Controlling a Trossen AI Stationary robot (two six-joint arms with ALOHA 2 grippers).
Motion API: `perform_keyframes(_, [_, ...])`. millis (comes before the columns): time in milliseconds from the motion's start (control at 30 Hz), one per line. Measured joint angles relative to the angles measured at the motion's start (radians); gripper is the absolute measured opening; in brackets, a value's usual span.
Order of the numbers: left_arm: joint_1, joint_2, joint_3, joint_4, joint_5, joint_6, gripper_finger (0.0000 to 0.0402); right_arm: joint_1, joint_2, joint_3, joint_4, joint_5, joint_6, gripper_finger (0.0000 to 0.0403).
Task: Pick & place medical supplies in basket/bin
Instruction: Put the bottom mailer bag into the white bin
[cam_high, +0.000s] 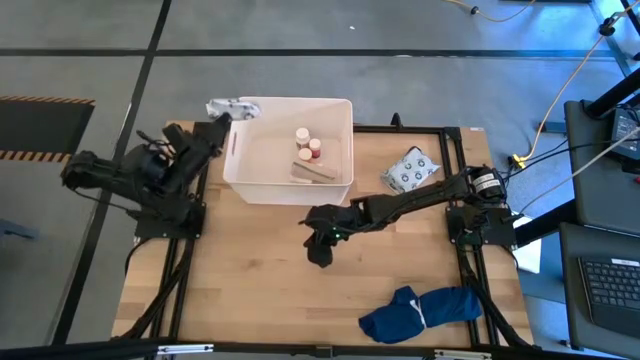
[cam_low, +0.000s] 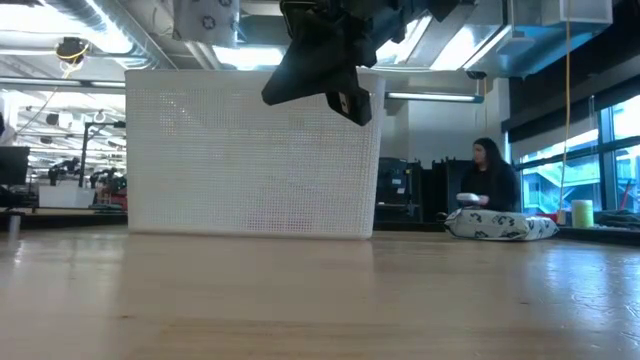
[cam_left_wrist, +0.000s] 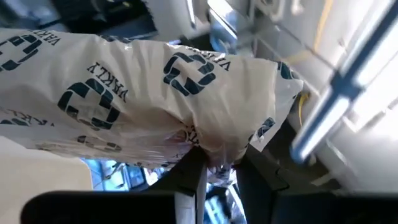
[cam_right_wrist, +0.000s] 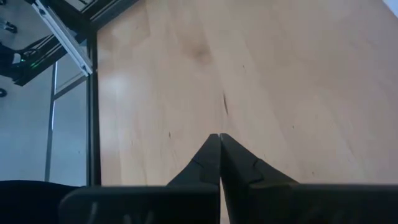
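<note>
High view: my left gripper (cam_high: 222, 112) is up by the far left corner of the white tub (cam_high: 243, 180), pinched tight on a white printed packet (cam_high: 228, 106). Left wrist cam shows that packet (cam_left_wrist: 143, 99) bunched up btwn the fingers (cam_left_wrist: 189, 180). My right gripper (cam_high: 320, 250) hangs over bare wood table (cam_high: 250, 280) in front of the tub, fingers (cam_right_wrist: 208, 162) closed, holding nothing. Inside the tub I see 3 small bottles (cam_high: 308, 143) & a tan roll (cam_high: 312, 172). 2nd packet (cam_high: 411, 170) lies on the table, right of the tub.
</note>
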Motion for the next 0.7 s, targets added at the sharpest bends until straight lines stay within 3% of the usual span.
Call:
perform_keyframes(300, [0.21,0.165,0.0,-0.001,0.01,-0.318,0.0064,0.0,0.0,0.0,0.001,0.002,0.003,0.0003])
perform_keyframes(467, [0.325,0.269,0.0,0.0,0.081,-0.466,0.0064,0.019,0.0,0.0,0.001,0.033,0.08,0.0003])
perform_keyframes(700, [0.403,0.399,0.0,-0.003,0.117,-0.634,0.0064,0.074,0.0,0.0,-0.002,0.091,0.115,0.0003])
